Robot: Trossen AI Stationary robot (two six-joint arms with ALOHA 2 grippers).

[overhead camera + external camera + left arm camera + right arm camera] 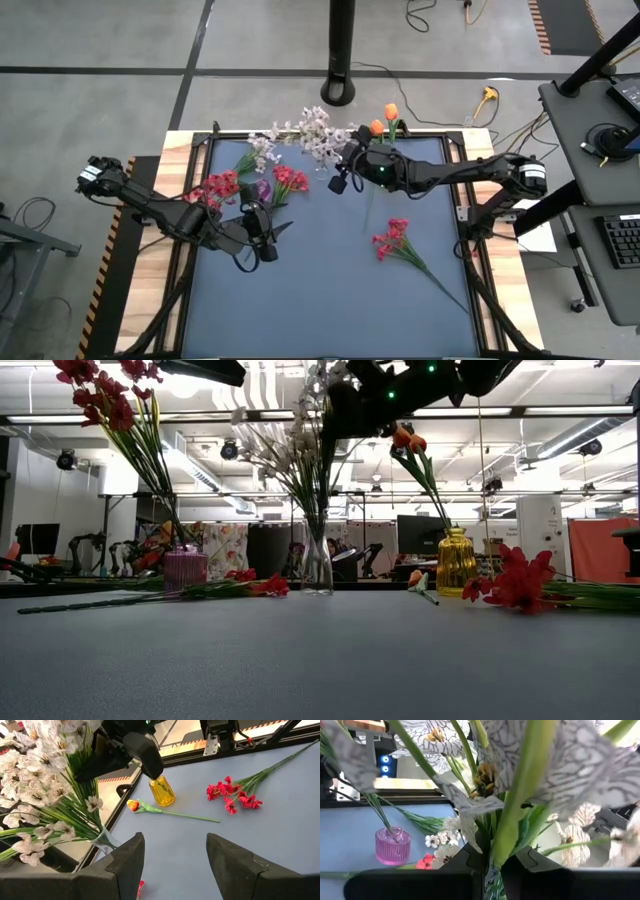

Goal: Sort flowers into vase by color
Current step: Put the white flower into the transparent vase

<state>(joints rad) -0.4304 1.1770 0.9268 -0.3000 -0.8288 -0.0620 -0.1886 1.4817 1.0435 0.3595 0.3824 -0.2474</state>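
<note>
Holding a white spray's (pixel 512 820) green stem clenched in its jaws above the clear vase (pixel 318 565) near the table's far edge, the right gripper (pixel 492 865) should lower straight down, releasing only once seated; left gripper's (pixel 175 862) jaws stand released.

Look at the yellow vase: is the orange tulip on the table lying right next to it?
Yes, in the left wrist view the orange tulip lies flat on the blue mat just beside the yellow vase.
</note>
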